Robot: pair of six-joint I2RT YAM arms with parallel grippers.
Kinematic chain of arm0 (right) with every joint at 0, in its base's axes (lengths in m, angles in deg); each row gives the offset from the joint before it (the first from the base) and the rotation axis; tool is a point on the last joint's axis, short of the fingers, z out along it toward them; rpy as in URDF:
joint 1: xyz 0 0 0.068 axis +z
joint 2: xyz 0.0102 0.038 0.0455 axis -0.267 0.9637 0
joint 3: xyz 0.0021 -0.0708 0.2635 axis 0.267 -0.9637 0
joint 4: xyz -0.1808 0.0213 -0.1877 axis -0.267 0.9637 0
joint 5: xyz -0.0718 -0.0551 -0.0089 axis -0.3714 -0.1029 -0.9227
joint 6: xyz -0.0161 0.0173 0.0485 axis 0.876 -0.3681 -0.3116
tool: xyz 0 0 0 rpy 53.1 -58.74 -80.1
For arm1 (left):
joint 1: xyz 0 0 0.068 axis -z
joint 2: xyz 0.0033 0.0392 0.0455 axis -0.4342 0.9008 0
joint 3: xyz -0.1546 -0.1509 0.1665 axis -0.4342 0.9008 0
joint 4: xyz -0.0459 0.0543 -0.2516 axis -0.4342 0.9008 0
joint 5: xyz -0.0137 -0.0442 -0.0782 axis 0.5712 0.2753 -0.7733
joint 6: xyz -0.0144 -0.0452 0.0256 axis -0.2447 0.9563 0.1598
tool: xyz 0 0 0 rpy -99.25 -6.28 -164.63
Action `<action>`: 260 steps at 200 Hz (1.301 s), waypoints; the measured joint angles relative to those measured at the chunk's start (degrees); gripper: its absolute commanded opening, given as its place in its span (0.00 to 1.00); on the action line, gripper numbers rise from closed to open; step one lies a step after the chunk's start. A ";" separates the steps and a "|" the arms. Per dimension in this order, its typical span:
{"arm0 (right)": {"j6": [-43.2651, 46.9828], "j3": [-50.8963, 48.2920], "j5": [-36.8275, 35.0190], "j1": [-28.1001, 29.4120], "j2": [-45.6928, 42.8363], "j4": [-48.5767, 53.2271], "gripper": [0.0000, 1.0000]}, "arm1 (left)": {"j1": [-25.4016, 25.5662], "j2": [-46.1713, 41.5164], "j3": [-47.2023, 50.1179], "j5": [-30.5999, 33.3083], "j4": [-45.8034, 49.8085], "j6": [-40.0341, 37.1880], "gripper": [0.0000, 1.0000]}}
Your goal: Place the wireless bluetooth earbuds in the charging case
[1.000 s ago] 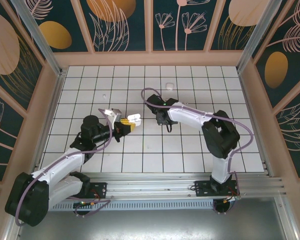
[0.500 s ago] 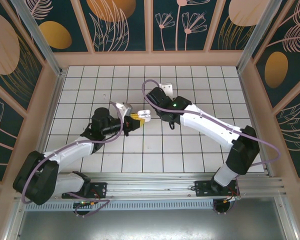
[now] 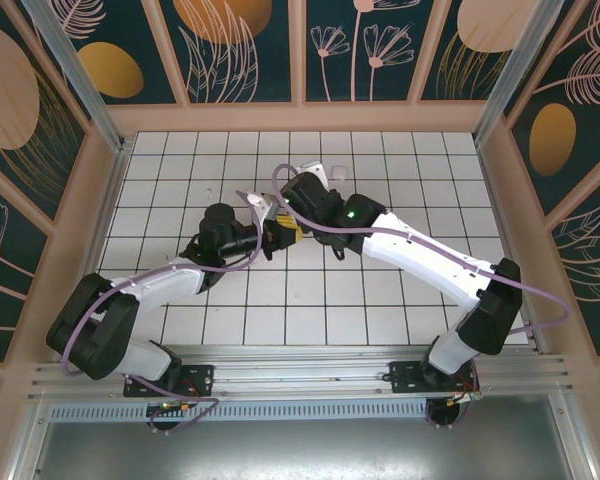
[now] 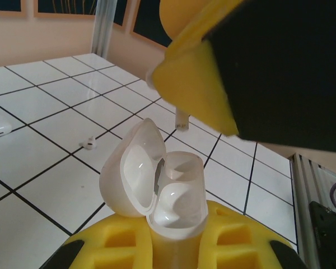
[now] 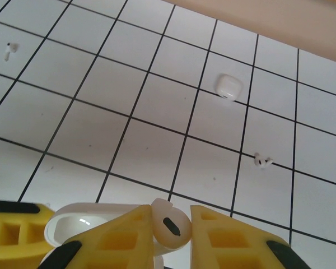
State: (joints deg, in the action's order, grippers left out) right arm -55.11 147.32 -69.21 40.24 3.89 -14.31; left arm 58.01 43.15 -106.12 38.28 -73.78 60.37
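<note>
Your left gripper (image 4: 171,249) is clamped on the charging case (image 4: 176,193) and holds it off the worktop (image 4: 39,185). Its lid (image 4: 129,174) hangs open to the left in the left wrist view. Your right gripper (image 5: 169,238) is closed narrowly on one earbud (image 5: 169,223), just above and beside the open case. In the top view the two grippers crowd together mid-worktop. On the tiles below, a second case (image 5: 229,86) lies closed with a loose earbud (image 5: 262,161) near it. A third earbud (image 5: 10,50) lies well apart to the left.
</note>
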 measured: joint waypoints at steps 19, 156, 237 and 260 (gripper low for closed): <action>1.20 0.00 1.92 0.07 0.00 -0.02 0.19 | 0.00 0.24 -0.09 -0.48 -0.61 0.35 0.00; 7.87 0.11 5.03 1.64 1.22 0.35 0.19 | 0.00 1.81 -0.46 -2.86 -2.54 2.67 0.00; 12.33 0.13 1.81 3.50 1.31 1.38 0.19 | 0.00 2.45 -0.52 -4.48 -2.58 3.45 0.00; 14.05 0.70 -0.55 4.44 2.16 2.40 0.19 | 0.11 2.80 -0.52 -4.83 -2.54 3.61 0.00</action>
State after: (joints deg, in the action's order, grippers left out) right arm -41.05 148.02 -69.75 44.67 6.06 -11.91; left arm 58.12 45.94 -106.64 33.45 -76.31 63.97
